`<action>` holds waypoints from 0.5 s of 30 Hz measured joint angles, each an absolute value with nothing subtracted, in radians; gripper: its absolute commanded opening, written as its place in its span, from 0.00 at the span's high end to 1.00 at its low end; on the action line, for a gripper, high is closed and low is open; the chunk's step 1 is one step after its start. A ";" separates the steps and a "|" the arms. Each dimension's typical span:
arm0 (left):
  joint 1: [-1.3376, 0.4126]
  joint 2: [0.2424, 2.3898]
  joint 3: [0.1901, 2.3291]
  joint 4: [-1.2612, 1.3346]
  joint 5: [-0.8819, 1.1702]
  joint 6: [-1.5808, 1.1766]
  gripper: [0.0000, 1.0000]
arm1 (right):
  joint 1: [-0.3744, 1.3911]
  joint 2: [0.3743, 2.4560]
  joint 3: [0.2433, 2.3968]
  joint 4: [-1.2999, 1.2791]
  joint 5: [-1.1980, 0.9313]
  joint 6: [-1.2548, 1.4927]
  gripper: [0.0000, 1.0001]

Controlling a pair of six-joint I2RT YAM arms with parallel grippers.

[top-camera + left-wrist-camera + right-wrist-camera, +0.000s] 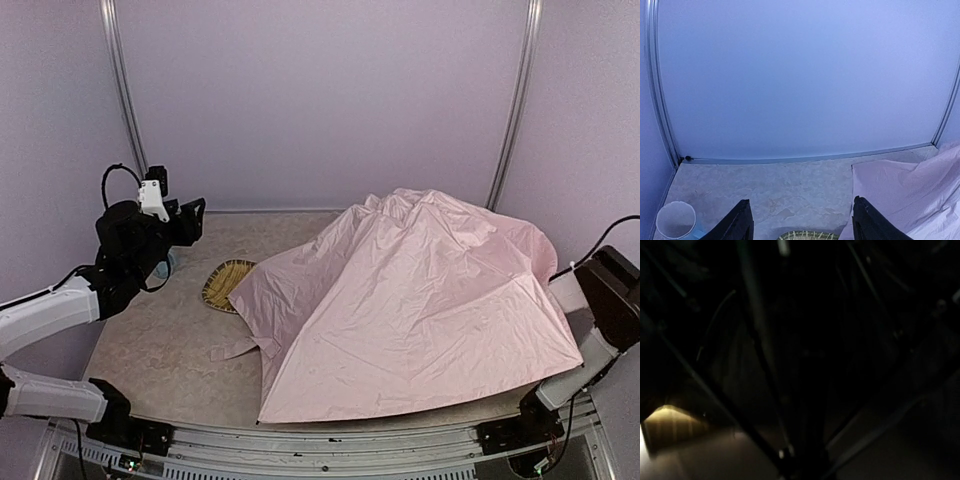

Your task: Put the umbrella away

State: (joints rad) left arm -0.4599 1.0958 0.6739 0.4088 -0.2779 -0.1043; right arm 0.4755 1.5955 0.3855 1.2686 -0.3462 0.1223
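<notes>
Opened pink umbrella (pixel 420 310) lies across the table's (pixel 160 350) right half, crown toward the back wall; the right arm (pixel 600 300) reaches under its canopy (claw hidden, state untellable), nearer than the left gripper (pixel 801 202), spread open well left

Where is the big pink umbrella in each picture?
Top external: the umbrella lies spread wide, right of centre.
Left wrist: only its pink fabric edge shows, in the lower right corner.
Right wrist: very dark; thin ribs and a shaft fill the picture, seemingly the umbrella's underside.
Shared landmark: the straw mat, just left of the fabric from above, peeks in at the left wrist view's bottom edge.
</notes>
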 measured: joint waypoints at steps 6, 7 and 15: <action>-0.513 1.062 0.677 0.441 -0.092 -0.029 0.06 | 0.468 1.356 0.710 0.794 -0.513 -0.124 1.00; -0.531 1.063 0.682 0.447 -0.039 -0.009 0.02 | 0.468 1.337 0.739 0.755 -0.530 -0.150 1.00; -0.696 1.287 0.915 0.599 0.392 0.039 0.01 | 0.517 1.301 0.861 0.584 -0.671 -0.240 1.00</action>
